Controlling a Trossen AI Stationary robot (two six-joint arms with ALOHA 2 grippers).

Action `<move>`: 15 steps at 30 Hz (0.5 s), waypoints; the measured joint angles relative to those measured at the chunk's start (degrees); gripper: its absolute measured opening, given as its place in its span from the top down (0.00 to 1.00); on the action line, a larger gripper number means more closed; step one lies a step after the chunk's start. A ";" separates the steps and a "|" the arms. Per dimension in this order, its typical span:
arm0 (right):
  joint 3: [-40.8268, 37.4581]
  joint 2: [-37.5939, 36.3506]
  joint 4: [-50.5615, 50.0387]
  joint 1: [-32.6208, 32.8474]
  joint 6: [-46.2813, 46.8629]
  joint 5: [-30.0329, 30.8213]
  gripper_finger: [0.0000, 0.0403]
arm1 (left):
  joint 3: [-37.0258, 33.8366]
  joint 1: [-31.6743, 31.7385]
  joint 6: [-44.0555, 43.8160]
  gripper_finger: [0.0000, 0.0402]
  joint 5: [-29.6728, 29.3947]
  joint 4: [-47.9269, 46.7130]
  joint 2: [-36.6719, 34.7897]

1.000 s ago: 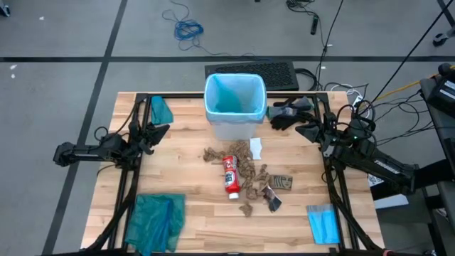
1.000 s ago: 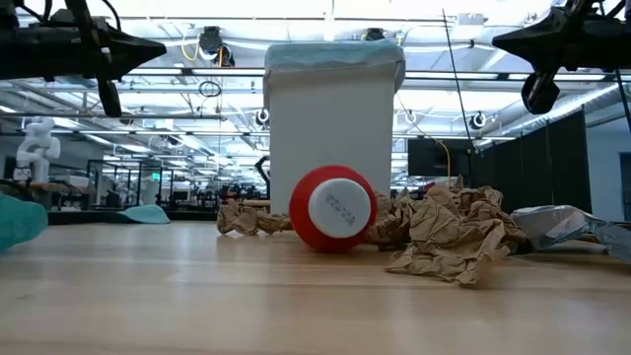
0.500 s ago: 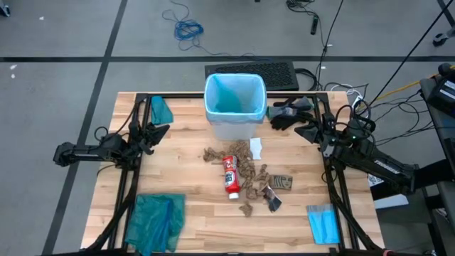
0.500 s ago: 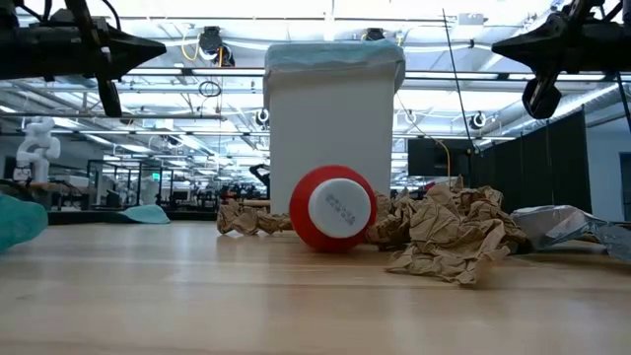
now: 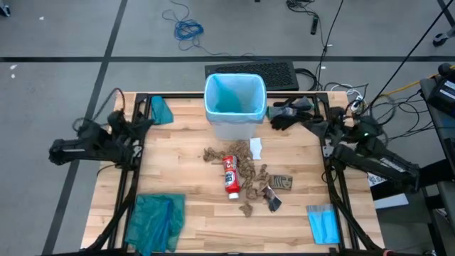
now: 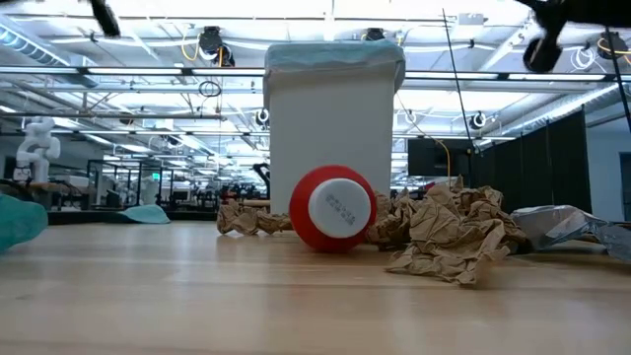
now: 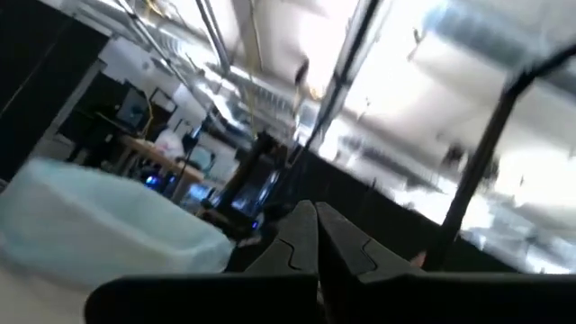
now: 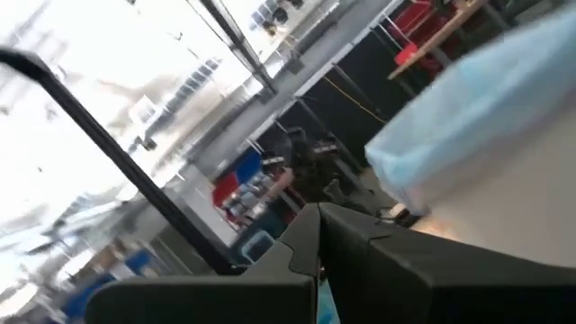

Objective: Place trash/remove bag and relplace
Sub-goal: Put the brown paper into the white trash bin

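The light-blue bag (image 5: 235, 96) lines the white bin (image 6: 333, 128) at the table's far middle, its edge folded over the bin's rim (image 6: 333, 54). The trash lies on the table in front of the bin: crumpled brown paper scraps (image 5: 247, 169), a red-and-white bottle (image 5: 231, 175) on its side, a dark wrapper (image 5: 272, 200) and a white scrap (image 5: 256, 148). My left gripper (image 5: 144, 122) hangs shut above the table's left side. My right gripper (image 5: 306, 121) hangs shut above the far right. Both point toward the bin and hold nothing.
A teal-green plastic bag (image 5: 155, 220) lies at the near left and another teal piece (image 5: 161, 110) at the far left. A small folded blue sheet (image 5: 323, 224) lies near right. Black gloves (image 5: 288, 114) lie right of the bin, and a keyboard (image 5: 250, 72) behind it.
Both grippers have risen and tipped their fingertips upward, the left one more, so that they have left the top of the low view. Both have stayed shut. The bin, the bag and the trash have kept still.
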 joint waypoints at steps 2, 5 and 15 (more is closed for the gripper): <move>6.34 3.81 -5.03 0.00 -4.69 0.00 1.00 | 7.00 0.00 3.18 1.00 0.72 -5.44 4.62; 16.01 9.80 -10.59 0.00 -11.53 0.01 1.00 | 16.47 0.00 8.02 1.00 1.27 -12.07 11.36; 40.38 26.57 -20.73 0.00 -22.21 -5.33 1.00 | 40.77 0.00 15.50 1.00 5.96 -27.57 27.97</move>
